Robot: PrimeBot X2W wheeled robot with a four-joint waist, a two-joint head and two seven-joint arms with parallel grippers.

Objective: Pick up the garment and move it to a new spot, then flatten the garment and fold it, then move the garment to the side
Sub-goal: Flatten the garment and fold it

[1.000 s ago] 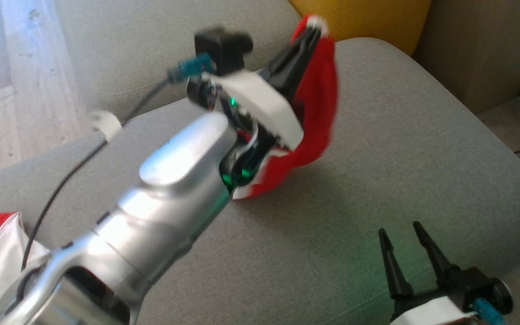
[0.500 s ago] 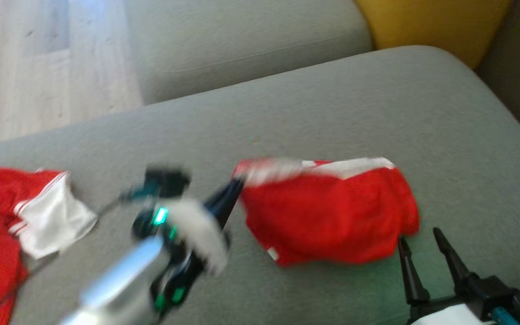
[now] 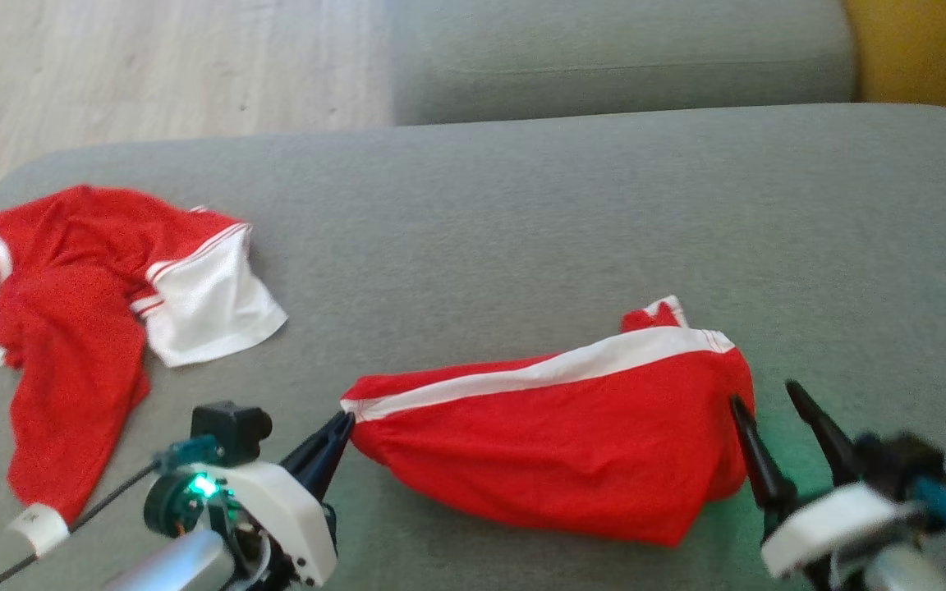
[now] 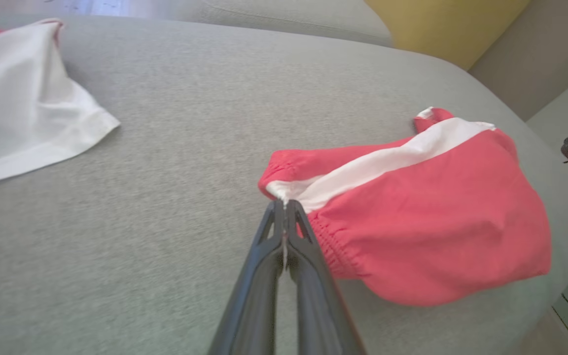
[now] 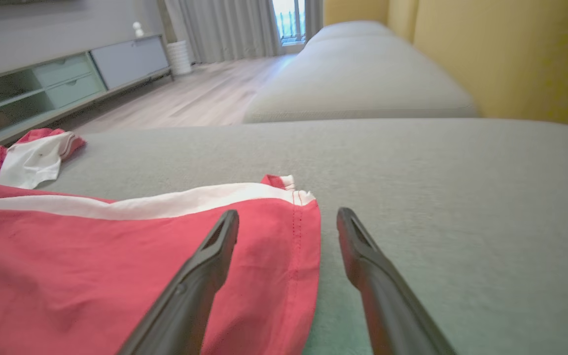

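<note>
I have left gripper (image 3: 347,419) clamped on the left corner of the red garment (image 3: 555,447), at its white band | garment lies bunched on grey sofa cushion (image 3: 571,213), front centre | right gripper (image 3: 764,394) fingers apart, straddling garment's right edge, can't tell contact | red-white shirt (image 3: 71,312) well apart, far left

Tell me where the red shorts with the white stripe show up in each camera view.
Head view: red shorts lower middle, on the grey cushion.
Left wrist view: right of centre, corner pinched in the left gripper.
Right wrist view: lower left, beside the open right gripper.
Shared landmark: red and white shirt, at the left in each.
</note>
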